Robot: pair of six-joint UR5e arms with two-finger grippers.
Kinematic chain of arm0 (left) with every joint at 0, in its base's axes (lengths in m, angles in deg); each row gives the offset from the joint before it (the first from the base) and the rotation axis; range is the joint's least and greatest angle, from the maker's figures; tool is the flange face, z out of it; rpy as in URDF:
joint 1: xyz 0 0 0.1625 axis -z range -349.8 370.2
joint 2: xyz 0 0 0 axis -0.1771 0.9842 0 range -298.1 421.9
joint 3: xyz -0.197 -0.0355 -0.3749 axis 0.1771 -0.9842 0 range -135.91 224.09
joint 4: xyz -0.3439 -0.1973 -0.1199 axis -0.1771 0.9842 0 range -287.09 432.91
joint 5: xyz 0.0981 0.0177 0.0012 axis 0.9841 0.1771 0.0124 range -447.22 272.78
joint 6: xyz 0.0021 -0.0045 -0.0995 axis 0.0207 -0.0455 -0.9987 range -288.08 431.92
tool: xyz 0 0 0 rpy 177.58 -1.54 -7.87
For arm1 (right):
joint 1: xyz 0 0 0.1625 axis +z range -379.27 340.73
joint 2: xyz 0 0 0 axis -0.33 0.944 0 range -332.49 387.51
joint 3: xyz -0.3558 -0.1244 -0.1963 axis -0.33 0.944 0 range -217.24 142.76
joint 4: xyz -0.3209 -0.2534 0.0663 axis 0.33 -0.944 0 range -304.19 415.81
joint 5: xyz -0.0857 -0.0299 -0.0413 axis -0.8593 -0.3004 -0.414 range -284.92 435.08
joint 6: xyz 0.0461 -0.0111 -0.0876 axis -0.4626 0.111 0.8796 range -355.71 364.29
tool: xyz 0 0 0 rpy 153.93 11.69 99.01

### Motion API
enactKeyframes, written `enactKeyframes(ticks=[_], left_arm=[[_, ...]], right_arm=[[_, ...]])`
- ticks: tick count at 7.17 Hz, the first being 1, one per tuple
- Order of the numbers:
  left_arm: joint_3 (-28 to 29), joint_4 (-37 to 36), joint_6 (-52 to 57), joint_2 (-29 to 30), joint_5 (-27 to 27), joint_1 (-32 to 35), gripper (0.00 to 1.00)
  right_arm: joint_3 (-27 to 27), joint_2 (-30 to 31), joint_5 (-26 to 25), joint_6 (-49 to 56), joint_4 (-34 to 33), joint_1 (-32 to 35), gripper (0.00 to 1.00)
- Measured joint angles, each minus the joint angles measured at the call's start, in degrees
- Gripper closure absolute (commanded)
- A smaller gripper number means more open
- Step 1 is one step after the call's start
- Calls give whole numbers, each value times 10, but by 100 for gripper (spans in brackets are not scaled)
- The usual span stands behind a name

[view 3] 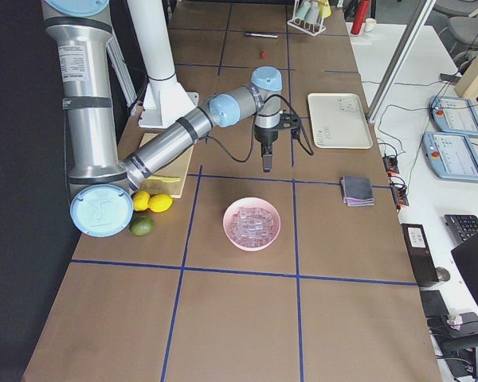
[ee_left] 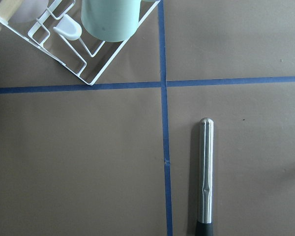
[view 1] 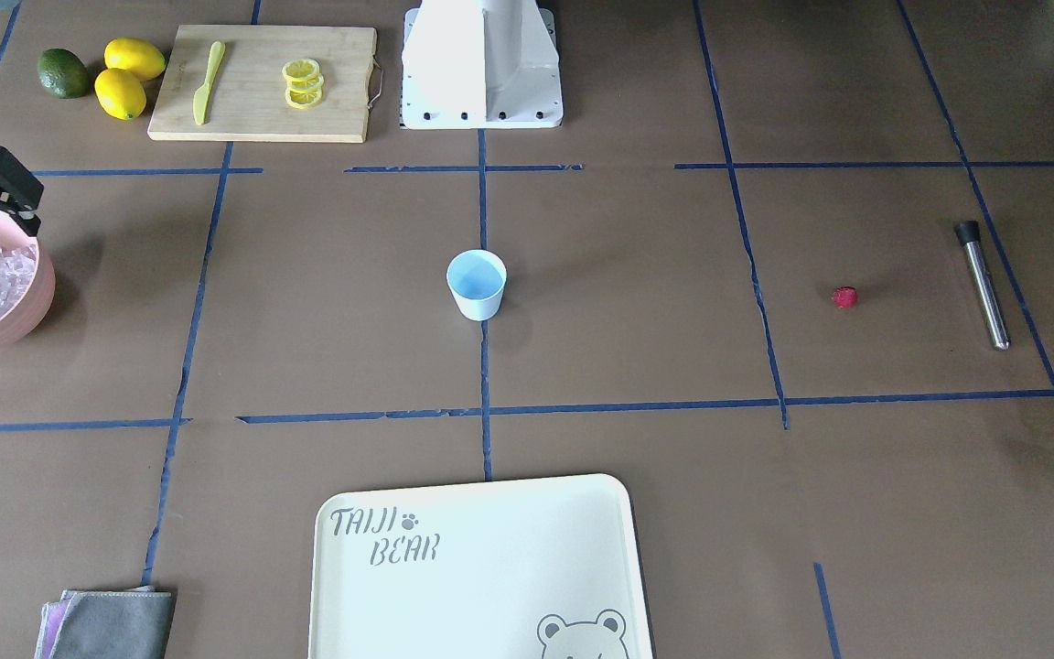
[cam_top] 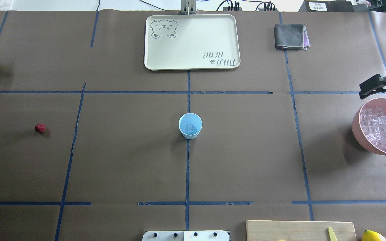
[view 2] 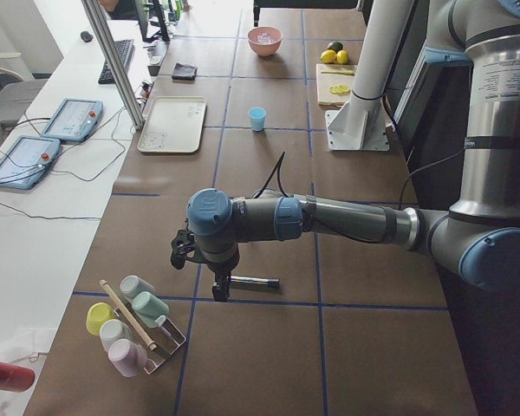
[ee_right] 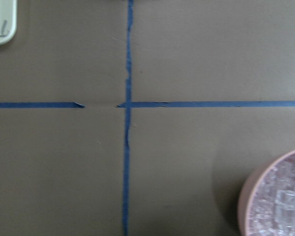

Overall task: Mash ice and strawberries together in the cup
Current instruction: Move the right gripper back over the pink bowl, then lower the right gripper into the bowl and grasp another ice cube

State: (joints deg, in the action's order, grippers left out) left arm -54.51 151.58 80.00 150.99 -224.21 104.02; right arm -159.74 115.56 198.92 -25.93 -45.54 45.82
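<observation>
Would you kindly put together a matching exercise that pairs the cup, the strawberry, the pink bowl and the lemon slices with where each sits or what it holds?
Things:
1. cup
2. strawberry
3. pink bowl
4. lemon slices

Descriptions:
A. stacked on the cutting board
B. heaped with ice cubes
C. nearly empty, one ice cube at the bottom
D. alone on the bare table

Pairs: 1-C, 2-D, 3-B, 4-A.
</observation>
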Motion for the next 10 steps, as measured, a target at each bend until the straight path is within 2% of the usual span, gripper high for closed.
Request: enactKeyframes(ticks=[1,2,4,5,7,10], left_arm=[[-1,0,0,-1,0,0,0],[-1,0,0,-2,0,0,0],[-1,0,0,-2,0,0,0],[-1,0,0,-2,0,0,0],[-1,0,0,-2,0,0,0],[-1,1,-10,-1,-1,0,0]], right_arm=[[5,23,7,22,8,12,0],[19,49,10,29,45,16,1],[71,96,12,22,161,18,1],[99,102,12,14,193,18,1],[146,99,13,6,210,16,1],[175,98,13,7,212,4,2]])
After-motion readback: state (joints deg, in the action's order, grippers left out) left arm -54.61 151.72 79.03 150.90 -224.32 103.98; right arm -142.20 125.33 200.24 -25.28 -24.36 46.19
